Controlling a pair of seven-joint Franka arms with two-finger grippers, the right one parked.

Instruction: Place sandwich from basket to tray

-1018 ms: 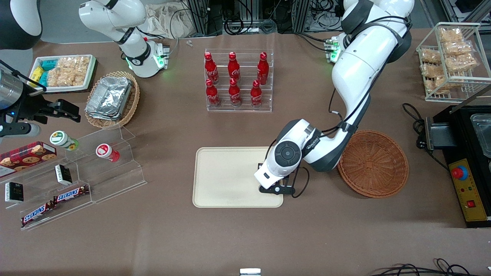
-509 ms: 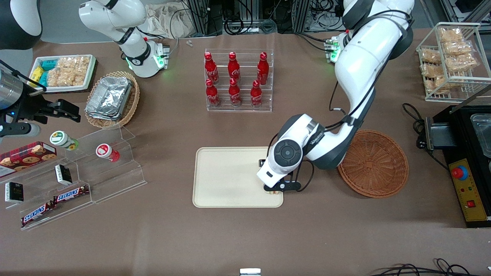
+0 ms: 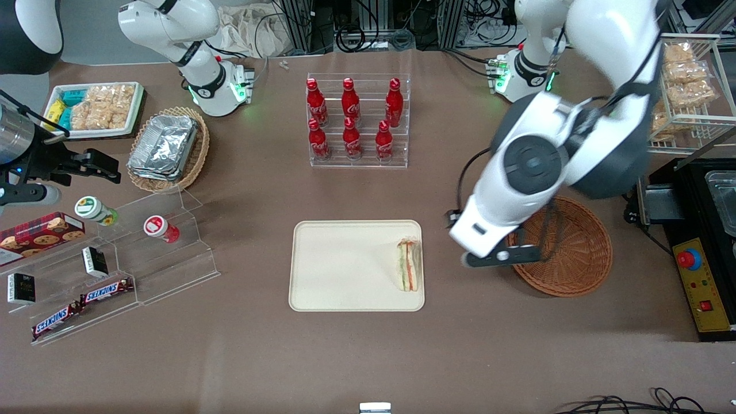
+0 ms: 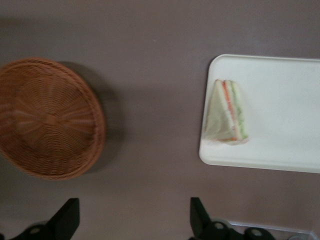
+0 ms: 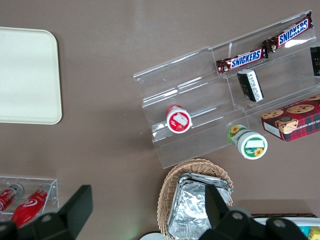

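Sandwich, front view: I see the sandwich (image 3: 409, 265) lying on the tray (image 3: 345, 264), right against the tray's edge nearest the basket (image 3: 566, 247). A second ago my wrist covered that corner; half a second ago it was lifting off; now the wedge is in plain sight with nothing touching it.

Gripper, front view: my gripper (image 3: 500, 257) has pulled up and away from the tray and hangs over the bare table between tray and basket, by the basket's rim. I cannot read the fingers from this side.

Basket, front view: nothing in it that I can see, though my arm covers part of it.

Sandwich, left wrist view: the sandwich (image 4: 226, 113) sits flat inside the tray (image 4: 280, 150) rim, filling stripes up, near the tray corner closest to the basket (image 4: 47, 117).

Gripper, left wrist view: both fingertips (image 4: 65, 220) stand wide apart with only table between them; the gripper (image 4: 131, 220) carries nothing.

Basket, left wrist view: well apart from the tray, nothing in it.

Tray, right wrist view: only a bare corner of the tray (image 5: 27, 75) shows; no sandwich there.

Meaning: I judge the release done and the placing complete; only the retreat is left.
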